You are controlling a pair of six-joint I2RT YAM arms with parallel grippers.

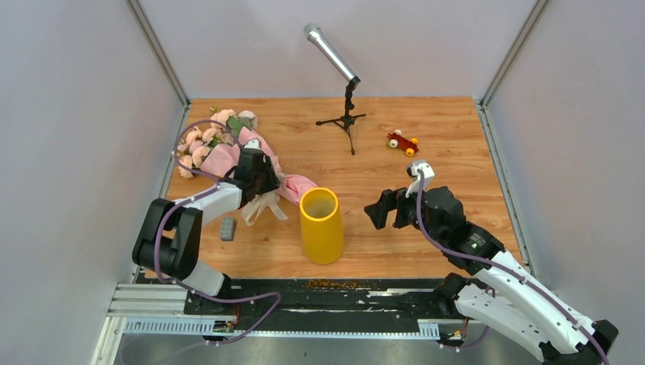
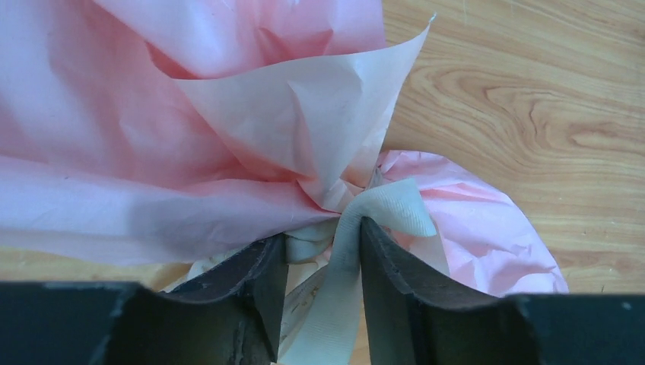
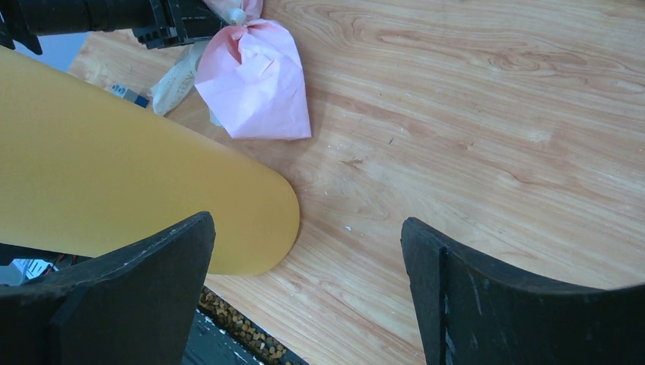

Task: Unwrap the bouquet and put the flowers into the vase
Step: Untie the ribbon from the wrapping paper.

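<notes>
The bouquet lies at the left of the table, its pink paper tied with beige ribbon. Pink and peach flowers show at its far end. My left gripper sits at the tied neck. In the left wrist view its jaws stand half closed around a ribbon strand that lies against the right finger, with a gap on the left side. The yellow vase stands upright in the middle. My right gripper hangs open to its right, empty, with the vase beside its left finger.
A microphone on a small tripod stands at the back centre. A red toy car lies at the back right. A small grey block sits near the left arm. Walls close the table on three sides.
</notes>
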